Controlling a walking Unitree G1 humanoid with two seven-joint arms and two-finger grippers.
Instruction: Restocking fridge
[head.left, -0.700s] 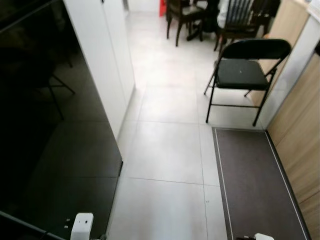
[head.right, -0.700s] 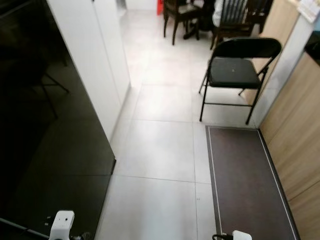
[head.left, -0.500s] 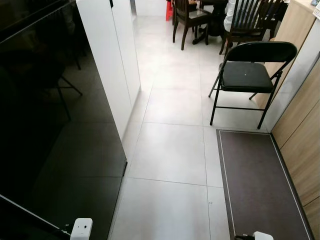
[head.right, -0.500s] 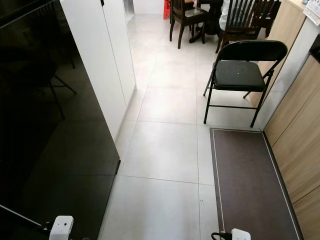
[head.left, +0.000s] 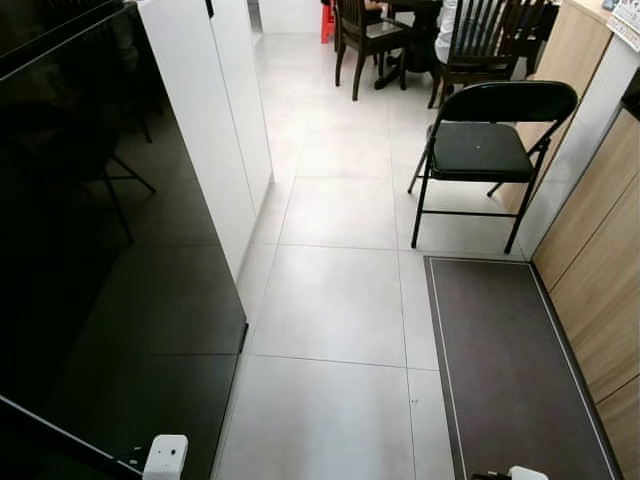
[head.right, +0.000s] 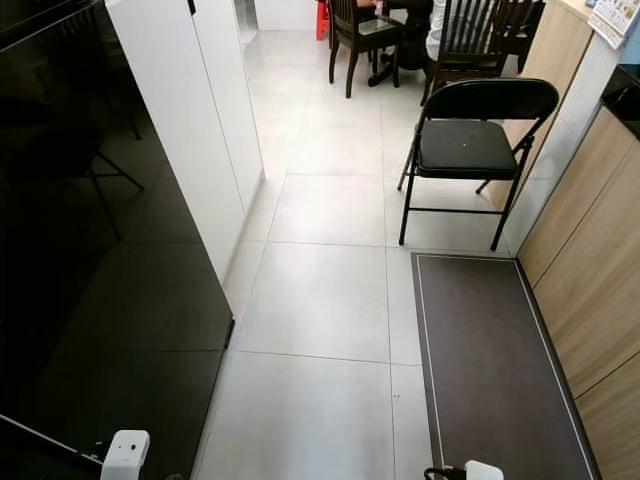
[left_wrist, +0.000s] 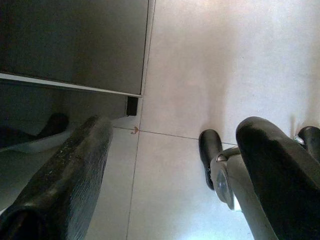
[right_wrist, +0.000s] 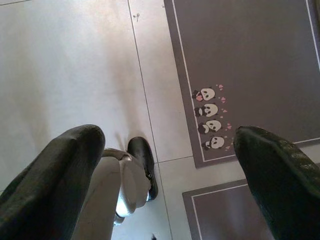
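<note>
A tall black glossy fridge front (head.left: 90, 250) stands along my left, its door shut, next to a white cabinet (head.left: 215, 110). Both arms hang low at my sides. In the left wrist view my left gripper (left_wrist: 170, 175) is open over the pale floor tiles, near the fridge's bottom corner (left_wrist: 131, 105), with nothing between its fingers (left_wrist: 60, 185). In the right wrist view my right gripper (right_wrist: 165, 175) is open above the tiles and the edge of a mat, also holding nothing. No food item is in sight.
A black folding chair (head.left: 485, 145) stands ahead on the right, by wooden cabinets (head.left: 595, 270). A dark brown mat (head.left: 510, 370) with small panda prints (right_wrist: 210, 117) lies before them. Pale tiled floor (head.left: 335, 300) runs ahead to a dining table with chairs (head.left: 365, 30) and a seated person (head.left: 447, 20).
The whole picture has shifted a little as the camera moved. Nothing in the room has moved, and both grippers still hang open.
</note>
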